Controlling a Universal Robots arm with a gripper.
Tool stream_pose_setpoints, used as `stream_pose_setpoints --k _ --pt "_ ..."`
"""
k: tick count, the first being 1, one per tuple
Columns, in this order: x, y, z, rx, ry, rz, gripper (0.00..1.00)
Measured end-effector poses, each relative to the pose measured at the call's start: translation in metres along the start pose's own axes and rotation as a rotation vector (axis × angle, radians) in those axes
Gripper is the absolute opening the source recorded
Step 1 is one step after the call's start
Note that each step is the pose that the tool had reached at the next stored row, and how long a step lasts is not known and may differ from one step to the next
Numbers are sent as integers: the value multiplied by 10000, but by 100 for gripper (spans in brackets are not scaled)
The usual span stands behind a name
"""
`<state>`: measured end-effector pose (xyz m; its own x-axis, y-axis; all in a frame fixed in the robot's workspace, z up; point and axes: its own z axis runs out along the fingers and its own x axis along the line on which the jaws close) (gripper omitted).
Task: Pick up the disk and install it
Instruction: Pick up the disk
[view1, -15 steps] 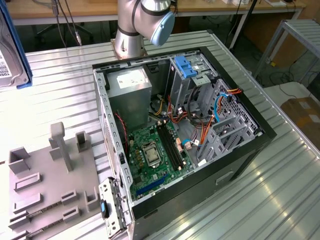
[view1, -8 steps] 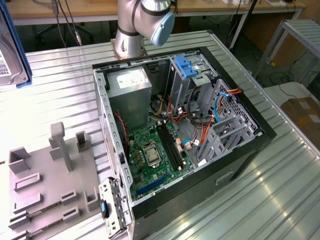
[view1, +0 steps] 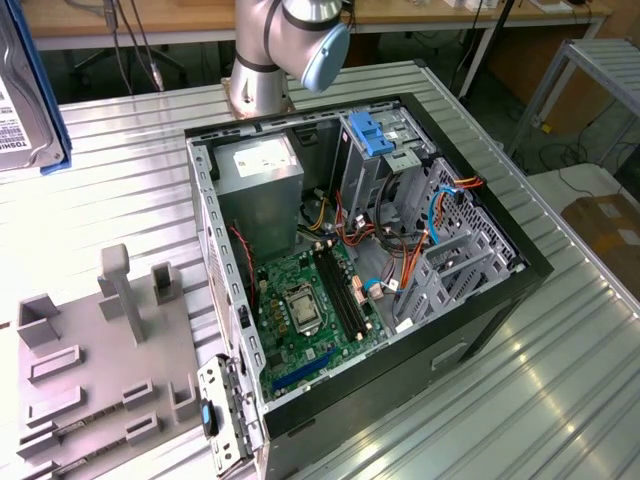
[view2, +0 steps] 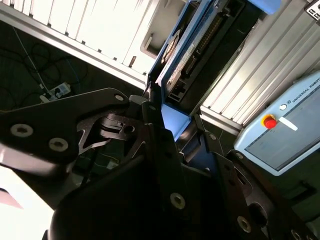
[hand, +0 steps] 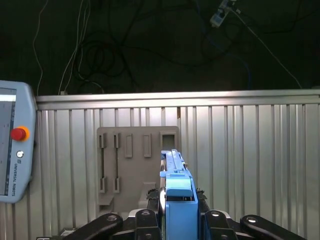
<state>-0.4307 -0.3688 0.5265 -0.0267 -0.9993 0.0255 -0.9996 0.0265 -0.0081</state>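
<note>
The disk (hand: 176, 192) stands on its edge between the claw's (hand: 178, 222) two fingers. The claw is closed on it, holding it over the table (hand: 250, 150). In the exterior view the disk (view1: 25, 90) is far to the left, well apart from the case (view1: 480, 300).

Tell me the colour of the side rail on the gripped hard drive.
Blue: the plastic side rail of the flat silver-metal disk shows best in the first wrist view.
</note>
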Motion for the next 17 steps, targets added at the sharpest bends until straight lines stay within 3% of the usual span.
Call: stream_pose_setpoints --k 3,8,13,17 --pt "-2 -55 0 -2 0 1 37" --pt "-6 -210 1 -1 0 0 37" --pt "-8 -299 2 0 0 0 37" --pt "-12 -428 3 -1 0 -1 37"
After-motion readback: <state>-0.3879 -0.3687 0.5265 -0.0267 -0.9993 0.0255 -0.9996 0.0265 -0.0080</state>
